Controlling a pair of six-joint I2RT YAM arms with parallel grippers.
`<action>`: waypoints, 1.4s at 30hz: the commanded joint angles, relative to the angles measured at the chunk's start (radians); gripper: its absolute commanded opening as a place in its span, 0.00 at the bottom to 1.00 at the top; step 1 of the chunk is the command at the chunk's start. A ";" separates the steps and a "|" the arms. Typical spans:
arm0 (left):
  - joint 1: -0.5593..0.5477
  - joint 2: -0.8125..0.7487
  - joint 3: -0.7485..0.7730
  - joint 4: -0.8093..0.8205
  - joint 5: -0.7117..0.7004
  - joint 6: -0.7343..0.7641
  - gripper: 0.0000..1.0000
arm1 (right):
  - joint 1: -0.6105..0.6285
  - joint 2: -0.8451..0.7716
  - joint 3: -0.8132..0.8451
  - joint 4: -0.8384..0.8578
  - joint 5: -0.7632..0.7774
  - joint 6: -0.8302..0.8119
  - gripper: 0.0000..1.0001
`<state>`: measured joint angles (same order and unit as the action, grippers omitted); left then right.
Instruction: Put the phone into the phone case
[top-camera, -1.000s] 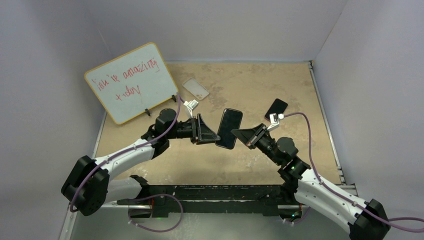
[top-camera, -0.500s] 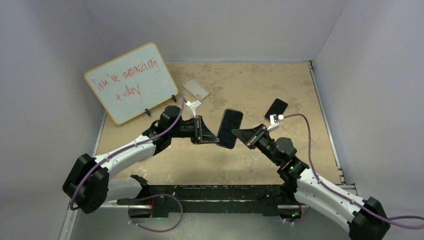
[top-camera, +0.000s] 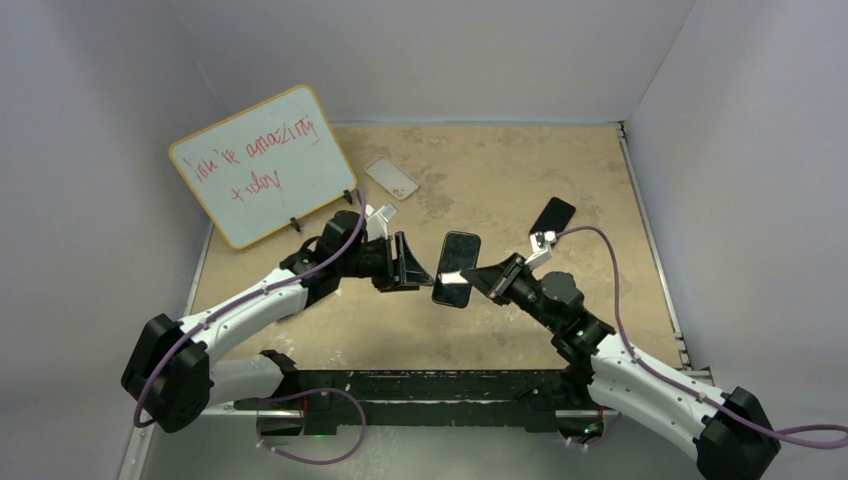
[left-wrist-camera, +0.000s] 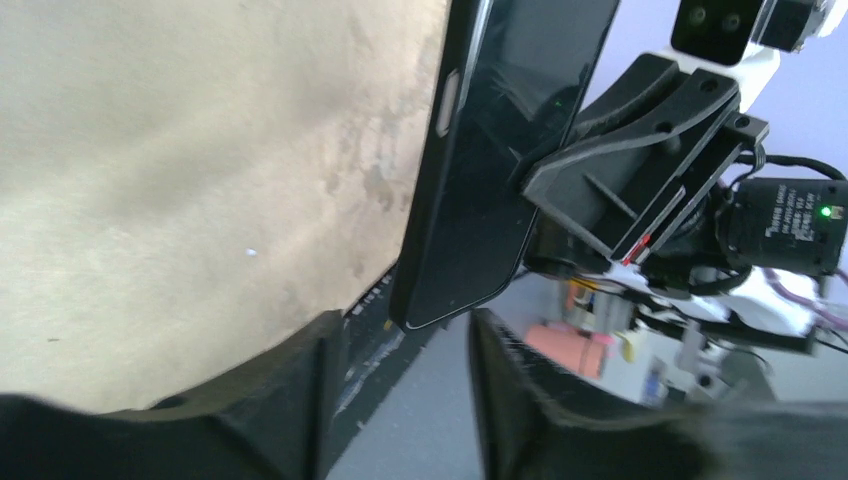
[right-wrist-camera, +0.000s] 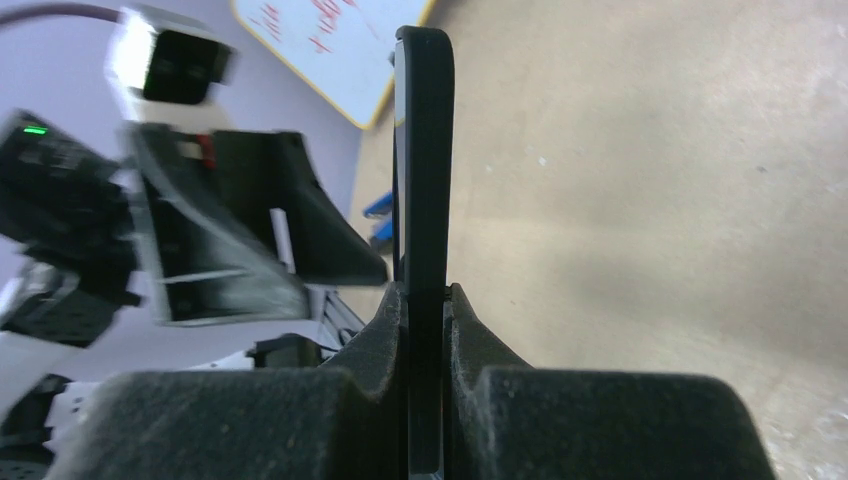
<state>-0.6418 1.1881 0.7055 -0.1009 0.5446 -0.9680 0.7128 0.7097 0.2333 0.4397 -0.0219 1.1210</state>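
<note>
My right gripper (top-camera: 474, 273) is shut on the edge of a black phone (top-camera: 456, 264) and holds it in the air over the middle of the tan table. In the right wrist view the phone (right-wrist-camera: 424, 150) stands edge-on between the closed pads (right-wrist-camera: 425, 300). My left gripper (top-camera: 427, 272) is open, just left of the phone. In the left wrist view the phone's lower corner (left-wrist-camera: 450, 290) hangs just beyond the open fingers (left-wrist-camera: 405, 355), not touching them. A clear phone case (top-camera: 391, 177) lies flat on the table behind the left gripper.
A whiteboard (top-camera: 262, 165) with red writing leans at the back left. A second flat black phone-like object (top-camera: 552, 214) lies on the table at the right. Purple-grey walls enclose the table on three sides.
My right gripper has lowered the phone a little and tilted it. The left gripper has stayed open and has barely shifted.
</note>
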 joint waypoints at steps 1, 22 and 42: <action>0.004 -0.060 0.100 -0.160 -0.190 0.179 0.67 | 0.000 0.051 0.064 -0.013 -0.069 -0.047 0.00; 0.054 -0.085 0.075 0.085 -0.025 0.203 0.64 | 0.000 0.092 0.058 0.320 -0.397 -0.107 0.00; 0.054 -0.040 0.099 -0.094 -0.173 0.293 0.00 | 0.000 0.193 0.064 0.281 -0.352 -0.092 0.00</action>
<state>-0.5800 1.1313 0.7624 -0.0704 0.4778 -0.7479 0.7097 0.8799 0.2443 0.6598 -0.4091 1.0435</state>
